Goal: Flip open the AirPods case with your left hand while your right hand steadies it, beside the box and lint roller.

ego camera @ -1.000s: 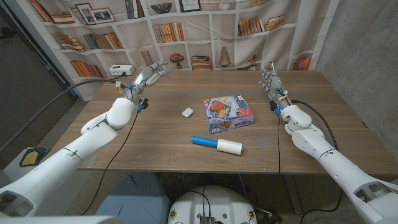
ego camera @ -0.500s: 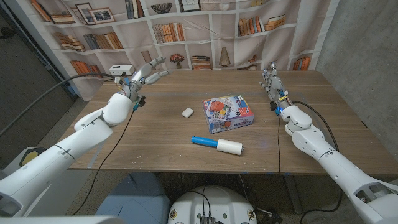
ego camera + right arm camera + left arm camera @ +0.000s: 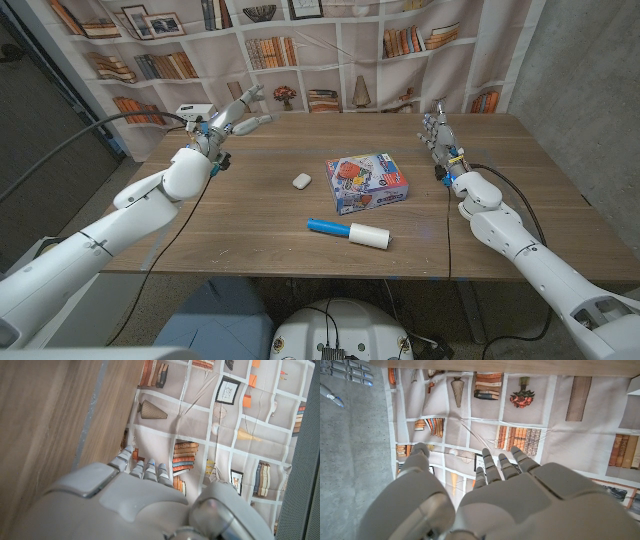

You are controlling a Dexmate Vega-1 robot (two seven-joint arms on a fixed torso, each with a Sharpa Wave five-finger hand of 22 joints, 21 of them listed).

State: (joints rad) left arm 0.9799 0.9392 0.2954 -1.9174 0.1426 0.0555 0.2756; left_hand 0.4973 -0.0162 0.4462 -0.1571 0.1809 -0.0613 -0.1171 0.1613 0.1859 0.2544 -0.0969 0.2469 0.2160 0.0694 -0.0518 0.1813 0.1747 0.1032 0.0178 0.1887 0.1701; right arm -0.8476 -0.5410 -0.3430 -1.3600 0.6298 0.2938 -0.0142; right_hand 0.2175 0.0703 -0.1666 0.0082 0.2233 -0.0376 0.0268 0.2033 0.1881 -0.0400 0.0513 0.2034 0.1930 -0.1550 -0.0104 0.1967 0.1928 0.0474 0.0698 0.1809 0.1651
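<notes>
One small white AirPods case (image 3: 300, 181) is seen lying closed on the wooden desk (image 3: 250, 225), just left of the printed box (image 3: 367, 183) and behind the lint roller (image 3: 348, 233), touched by nothing. Across the last second the case, box and roller have kept their places, while the left hand (image 3: 233, 115) has barely moved near the far left corner of the desk, about as far from the case as it was; its fingers are spread and nothing is held. The right hand (image 3: 436, 128) has stayed near the far right edge, fingers pointing up and apart, also holding nothing, well apart from the case. From this it is judged that the opening has not been begun: the steadying hold is not in place, and the left hand's distance leaves a reach to be made before the lid can be lifted. The case is a smooth, rounded pebble of glossy plastic, likely to slide on the desk if pushed without support. The box is a flat cardboard carton with a bright red, blue and white print, lying slightly skewed. The roller is a cylinder with a blue plastic handle and a pale, papery sticky head, lying on its side and liable to roll. The desk shows a matt brown wood grain. Behind it a cloth backdrop printed with bookshelves (image 3: 520, 425) is seen.
</notes>
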